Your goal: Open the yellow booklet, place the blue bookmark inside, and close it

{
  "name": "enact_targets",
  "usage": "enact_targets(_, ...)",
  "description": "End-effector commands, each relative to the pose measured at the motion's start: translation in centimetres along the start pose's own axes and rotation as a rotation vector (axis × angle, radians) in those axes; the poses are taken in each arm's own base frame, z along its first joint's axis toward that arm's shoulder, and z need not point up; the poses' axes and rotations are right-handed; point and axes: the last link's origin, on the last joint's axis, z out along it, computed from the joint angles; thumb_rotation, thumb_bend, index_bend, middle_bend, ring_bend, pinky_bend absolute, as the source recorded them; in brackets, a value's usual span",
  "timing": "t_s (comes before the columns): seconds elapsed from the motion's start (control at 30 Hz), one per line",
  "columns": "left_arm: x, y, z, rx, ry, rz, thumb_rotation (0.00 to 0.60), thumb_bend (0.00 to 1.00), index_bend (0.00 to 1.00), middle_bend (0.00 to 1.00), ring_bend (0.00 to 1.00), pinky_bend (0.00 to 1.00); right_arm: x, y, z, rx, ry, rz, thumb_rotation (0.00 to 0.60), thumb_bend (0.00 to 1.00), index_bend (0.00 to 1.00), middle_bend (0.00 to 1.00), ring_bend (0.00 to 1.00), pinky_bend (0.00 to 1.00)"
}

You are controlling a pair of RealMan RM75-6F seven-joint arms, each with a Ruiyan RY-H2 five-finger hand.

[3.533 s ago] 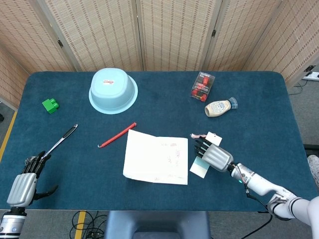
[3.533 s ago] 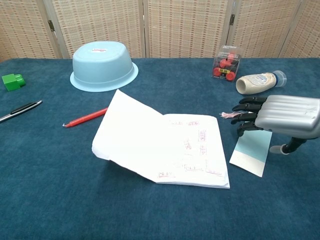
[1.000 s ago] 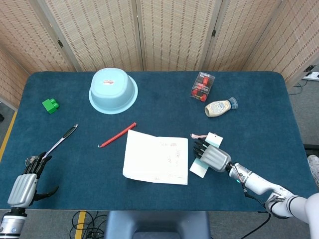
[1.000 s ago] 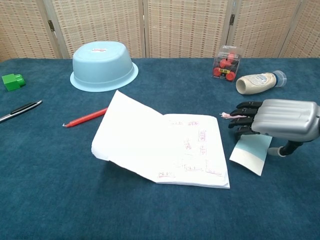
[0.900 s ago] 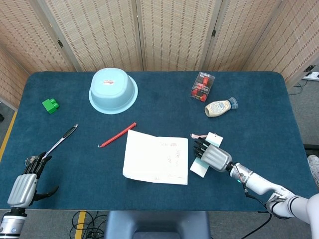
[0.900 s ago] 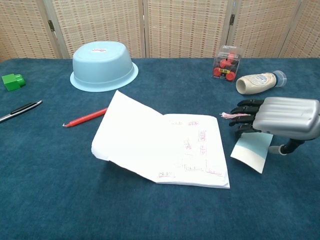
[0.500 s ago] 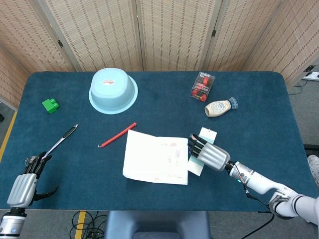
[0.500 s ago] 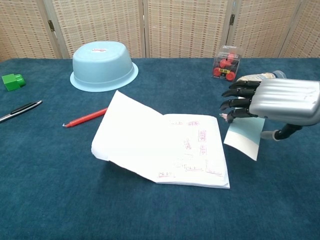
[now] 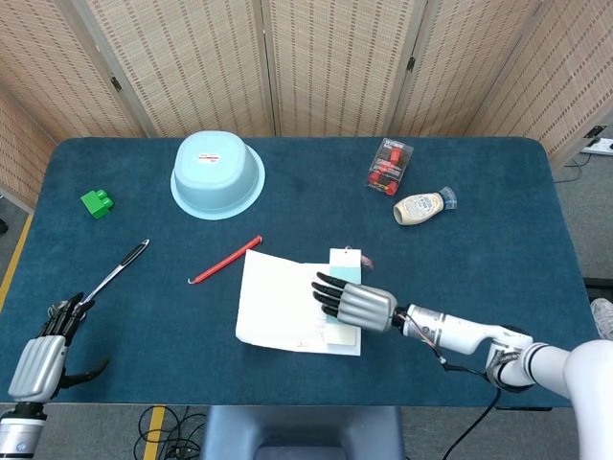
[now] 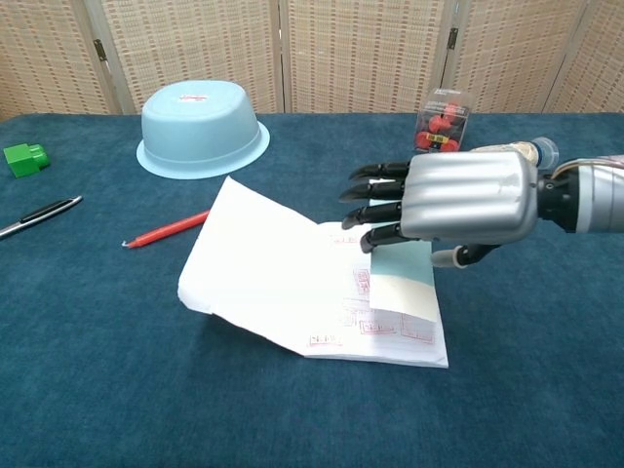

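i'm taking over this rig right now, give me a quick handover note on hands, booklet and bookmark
Right hand holds the blue bookmark above the right page of the open booklet; I cannot tell if its lower edge touches the page.
Left hand holds nothing, fingers apart, at the near left table edge.
Done: booklet open, bookmark picked up.
Left: lay the bookmark on the page, release it, close the booklet.
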Motion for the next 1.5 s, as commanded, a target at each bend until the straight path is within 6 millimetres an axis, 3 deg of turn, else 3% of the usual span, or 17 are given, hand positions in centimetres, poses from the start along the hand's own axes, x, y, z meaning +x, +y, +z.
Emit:
enact_targets(0.03, 0.0, -0.1, -0.1, 0.003, -0.001, -0.001, 0.600, 0.23, 0.11, 0.03, 0.09, 0.17, 0.3, 0.0, 1.4, 0.049, 0.026, -0.020, 0.600, 0.26, 0.30, 0.14, 0.00, 0.00)
enact_targets(0.6, 0.2, -0.3, -0.3, 0.008, 0.001, -0.003, 0.600, 0.23, 0.11, 0.03, 0.09, 0.17, -0.2, -1.6, 5.4, 0.139, 0.043, -0.050, 0.600, 0.24, 0.30, 0.14, 0.00, 0.00)
enact_targets(1.3, 0.1, -0.9, -0.4, 0.019, -0.004, -0.004, 0.600, 0.23, 0.11, 0.03, 0.09, 0.17, -0.3, -2.3, 6.9, 0.115, 0.033, -0.048, 0.600, 0.21, 0.30, 0.14, 0.00, 0.00)
enact_targets(1.5, 0.0, -0.9, -0.4, 0.019, -0.006, -0.004, 0.600, 0.23, 0.11, 0.03, 0.09, 0.17, -0.2, -2.5, 7.1, 0.107, 0.037, -0.040, 0.600, 0.21, 0.25, 0.13, 0.00, 0.00)
